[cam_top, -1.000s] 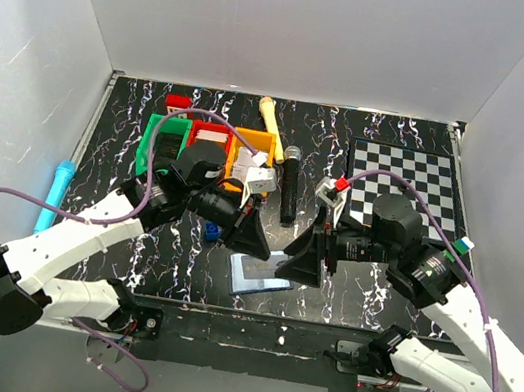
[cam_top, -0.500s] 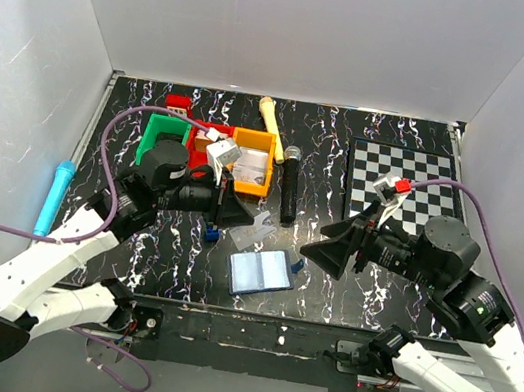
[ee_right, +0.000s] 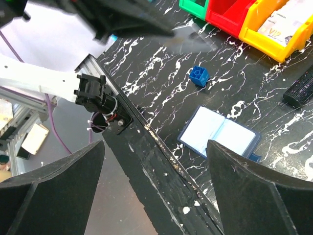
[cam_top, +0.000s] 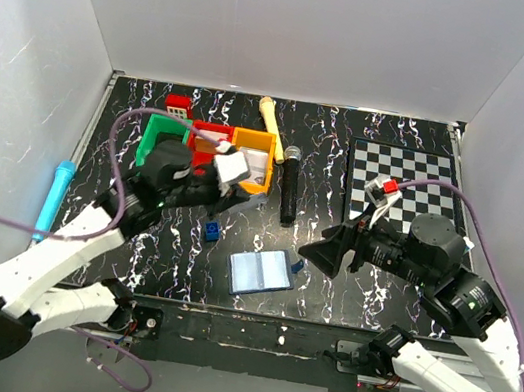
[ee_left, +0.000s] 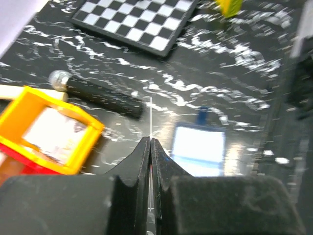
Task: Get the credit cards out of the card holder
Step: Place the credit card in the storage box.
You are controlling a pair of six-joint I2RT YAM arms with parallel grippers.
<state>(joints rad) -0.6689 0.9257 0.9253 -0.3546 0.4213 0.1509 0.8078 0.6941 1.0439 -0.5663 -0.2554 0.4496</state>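
Holder (cam_top: 260,274) lies open, flat on bench (cam_top: 161,249) near front edge, long axis left-right, slight tilt. Right gripper (cam_top: 311,253) nearer: jaws spread wide, empty, holder just left of them. Left gripper (ee_left: 150,143) farther, by orange bin (cam_top: 253,146); jaws pinched on what looks like see-through card (ee_left: 150,115).

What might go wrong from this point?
The left gripper pinches what looks like a credit card, thin and see-through; it may slip before it is set down. The open right gripper hovers beside the open card holder, which lies near the table front edge; a nudge might push it off.
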